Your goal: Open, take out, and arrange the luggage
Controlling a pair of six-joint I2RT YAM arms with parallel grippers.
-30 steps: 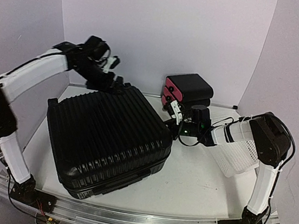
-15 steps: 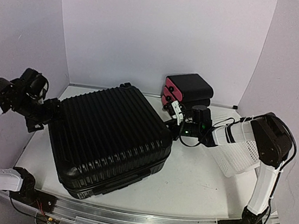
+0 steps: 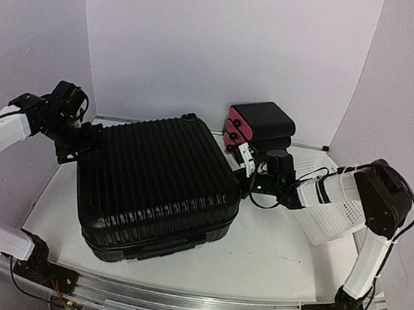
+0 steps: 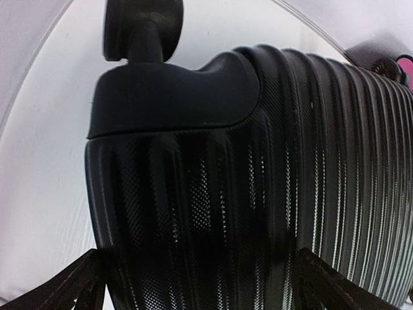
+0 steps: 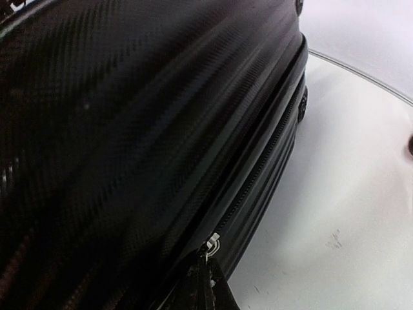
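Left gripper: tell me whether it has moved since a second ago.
Yes. The left gripper swung left and nearer, away from the pink-fronted boxes, from the luggage's far edge to its left corner, jaws open.

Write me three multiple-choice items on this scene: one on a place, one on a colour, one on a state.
1. Where do the stacked black boxes with pink fronts stand?
A. Behind the far right corner of the black ribbed hard-shell suitcase
B. On the suitcase's lid
C. In front of the suitcase

2. What colour is the mesh plastic basket?
A. Blue
B. White
C. Green

3. How is the right gripper?
A. Open above the basket
B. Shut on a box
C. Shut on the suitcase's zipper pull

Answers: 1 A, they stand by the back wall past that corner; 2 B, its lattice is white; 3 C, the right wrist view shows closed fingertips pinching the silver pull.
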